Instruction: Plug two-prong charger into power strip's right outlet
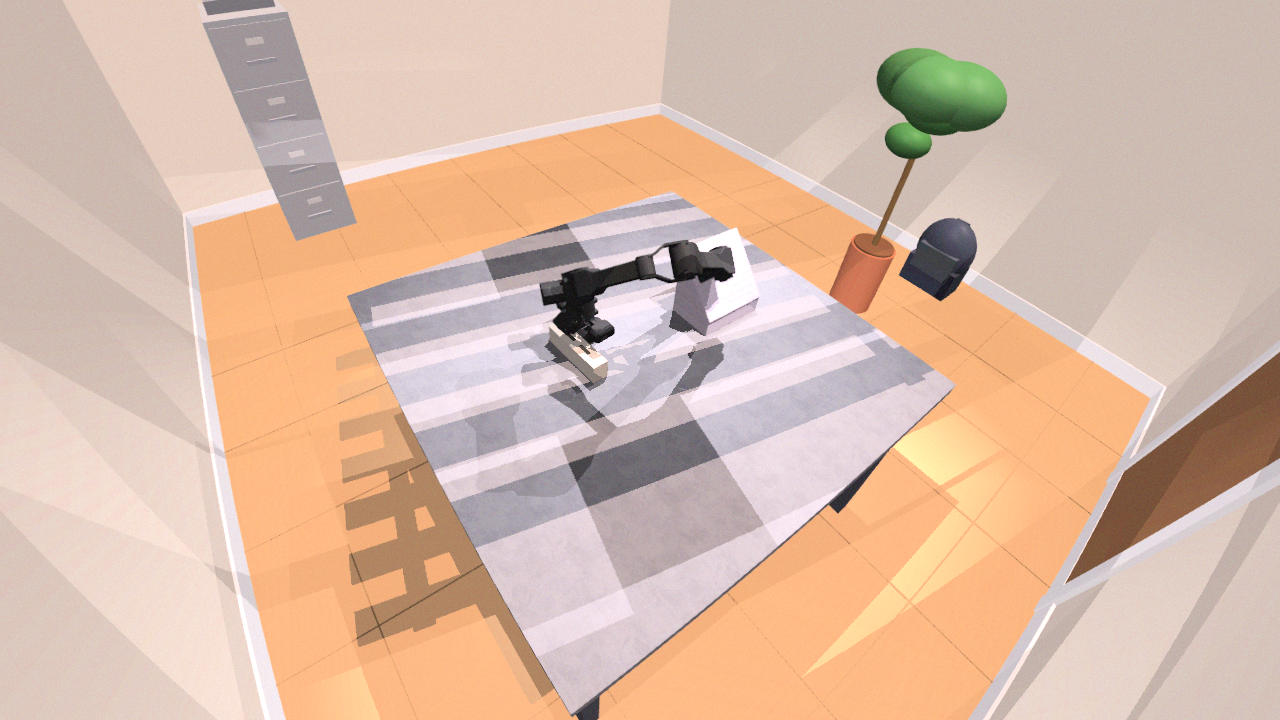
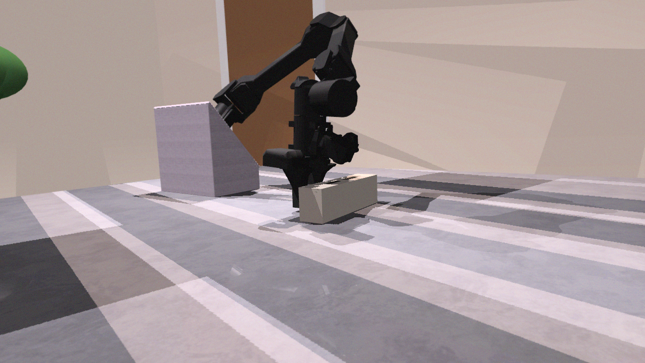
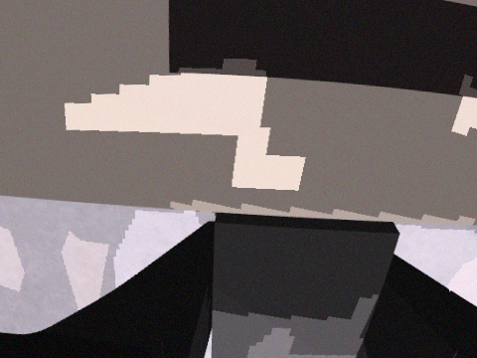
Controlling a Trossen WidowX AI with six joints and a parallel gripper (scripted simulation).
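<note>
The beige power strip (image 1: 591, 362) (image 2: 347, 196) (image 3: 373, 159) rests on the table, with dark recessed outlet areas (image 3: 323, 40) on its top. My gripper (image 1: 583, 342) (image 2: 307, 179) (image 3: 281, 242) points down at the strip's long side, shut on the black charger (image 3: 283, 268). One finger reaches low beside the strip's near end; the other is partly behind the strip in the exterior view. In the wrist view the charger's front end meets the strip's edge with no visible gap. The prongs are hidden there, so whether they are in an outlet cannot be told.
The arm is mounted on a pale wedge-shaped block (image 1: 741, 279) (image 2: 185, 151) on the table (image 1: 501, 528) (image 2: 148, 324). A filing cabinet (image 1: 284, 125), a potted plant (image 1: 861, 275) and a dark backpack (image 1: 941, 257) stand on the floor beyond the table.
</note>
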